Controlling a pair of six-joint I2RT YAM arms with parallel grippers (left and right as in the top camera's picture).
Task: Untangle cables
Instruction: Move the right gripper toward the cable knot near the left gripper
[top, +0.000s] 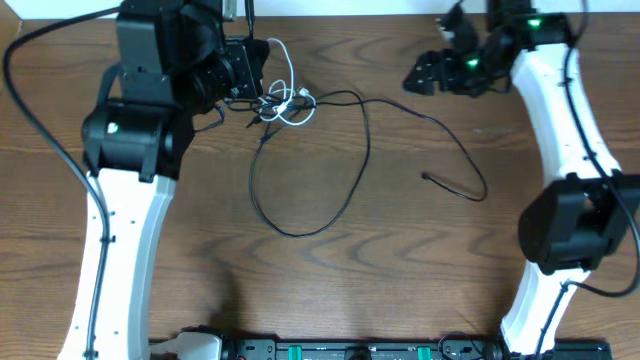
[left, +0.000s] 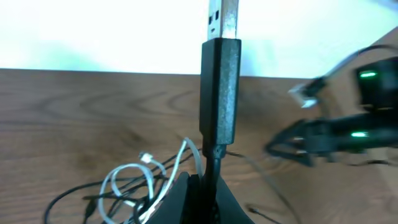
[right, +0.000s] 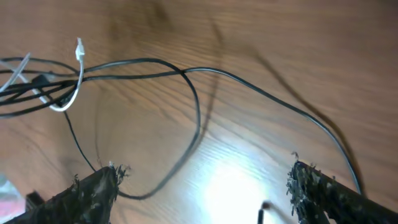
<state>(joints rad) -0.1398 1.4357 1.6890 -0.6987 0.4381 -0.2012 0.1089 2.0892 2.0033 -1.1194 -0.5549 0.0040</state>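
Observation:
The long black cable (top: 300, 230) lies in a big loop on the wooden table, and its free end (top: 427, 177) lies to the right. My left gripper (left: 202, 193) is shut on the black cable just below its USB plug (left: 221, 93), which stands upright. In the overhead view the left gripper (top: 245, 70) sits next to the tangle. The white cable (top: 287, 100) is coiled there with the black one and also shows in the left wrist view (left: 134, 177) and the right wrist view (right: 68, 93). My right gripper (top: 420, 75) is open and empty above the table (right: 205, 186).
The wooden table (top: 420, 260) ends at a white wall at the back (left: 93, 31). Thick black arm wires run along the left arm (top: 40, 110) and the right arm (top: 600, 290). A control bar lies at the front edge (top: 350, 350).

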